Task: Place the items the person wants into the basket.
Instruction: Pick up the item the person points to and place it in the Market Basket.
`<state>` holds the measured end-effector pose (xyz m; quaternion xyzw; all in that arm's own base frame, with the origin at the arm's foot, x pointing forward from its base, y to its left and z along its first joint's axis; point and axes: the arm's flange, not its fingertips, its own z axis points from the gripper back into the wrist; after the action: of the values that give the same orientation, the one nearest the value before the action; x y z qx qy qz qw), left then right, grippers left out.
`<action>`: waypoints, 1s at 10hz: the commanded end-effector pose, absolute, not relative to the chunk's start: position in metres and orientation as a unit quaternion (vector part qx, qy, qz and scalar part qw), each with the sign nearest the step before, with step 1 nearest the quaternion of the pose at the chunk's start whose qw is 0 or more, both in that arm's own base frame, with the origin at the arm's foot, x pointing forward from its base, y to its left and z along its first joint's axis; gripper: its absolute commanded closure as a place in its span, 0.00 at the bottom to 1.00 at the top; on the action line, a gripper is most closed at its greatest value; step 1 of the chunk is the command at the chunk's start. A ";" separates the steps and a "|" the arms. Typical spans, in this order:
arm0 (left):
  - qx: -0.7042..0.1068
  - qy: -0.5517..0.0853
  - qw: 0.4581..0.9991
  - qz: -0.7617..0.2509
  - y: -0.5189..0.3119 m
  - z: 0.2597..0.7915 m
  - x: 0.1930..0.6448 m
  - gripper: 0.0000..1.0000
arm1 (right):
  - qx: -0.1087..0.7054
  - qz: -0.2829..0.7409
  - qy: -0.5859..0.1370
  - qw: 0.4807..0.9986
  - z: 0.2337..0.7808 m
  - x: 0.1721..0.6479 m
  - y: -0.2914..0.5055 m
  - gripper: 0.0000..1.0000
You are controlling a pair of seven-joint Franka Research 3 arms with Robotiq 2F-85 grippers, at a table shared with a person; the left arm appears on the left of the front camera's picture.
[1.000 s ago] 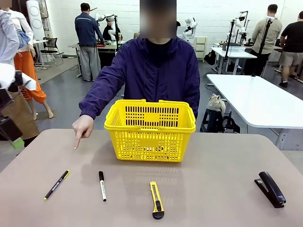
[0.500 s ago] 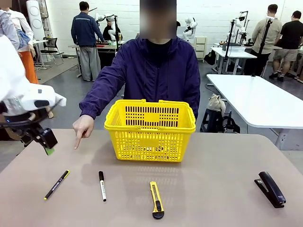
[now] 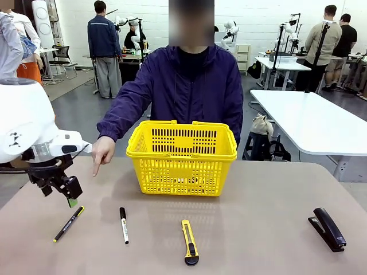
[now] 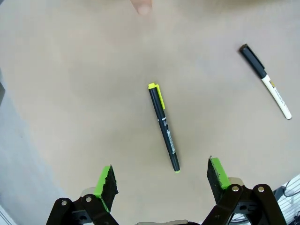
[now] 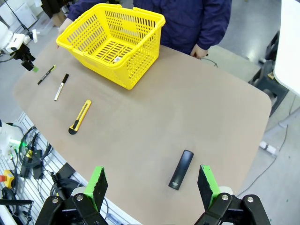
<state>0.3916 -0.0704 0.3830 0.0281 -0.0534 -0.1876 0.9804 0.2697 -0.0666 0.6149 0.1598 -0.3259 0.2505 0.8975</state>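
Observation:
The slim black pen with yellow-green ends lies at the table's front left. My left gripper hangs open just above and behind it. In the left wrist view the pen lies between and beyond the spread fingers of that gripper. The person's hand points a finger down toward the pen's side of the table. The yellow basket stands mid-table in front of the person. A small dark shape lies on its floor, too small to name. The black stapler lies below my open right gripper.
A white marker with a black cap lies right of the pen. A yellow-and-black utility knife lies front centre. The stapler lies near the table's right front corner. Bare tabletop spreads between these things.
My left arm has swung in from the left edge and come down over the pen. The person's pointing hand has stayed put.

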 end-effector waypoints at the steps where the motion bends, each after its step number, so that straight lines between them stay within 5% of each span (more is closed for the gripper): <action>1: 0.014 -0.051 0.979 -0.198 -0.049 0.314 0.308 0.00 | 0.149 0.241 -0.319 0.904 0.614 0.271 -0.065 0.00; 4: 0.008 -0.042 0.979 -0.198 -0.049 0.307 0.307 0.00 | 0.149 0.241 -0.319 0.904 0.614 0.271 -0.065 0.00; 5: 0.025 -0.030 0.980 -0.193 -0.071 0.347 0.400 0.00 | 0.149 0.241 -0.319 0.904 0.614 0.271 -0.065 0.00; 10: 0.025 -0.030 0.980 -0.193 -0.071 0.347 0.400 0.00 | 0.149 0.241 -0.319 0.904 0.614 0.271 -0.065 0.00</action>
<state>0.4017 -0.0728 0.3439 0.0238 -0.0296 -0.1951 0.9801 0.2697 -0.0665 0.6149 0.1602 -0.3257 0.2493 0.8978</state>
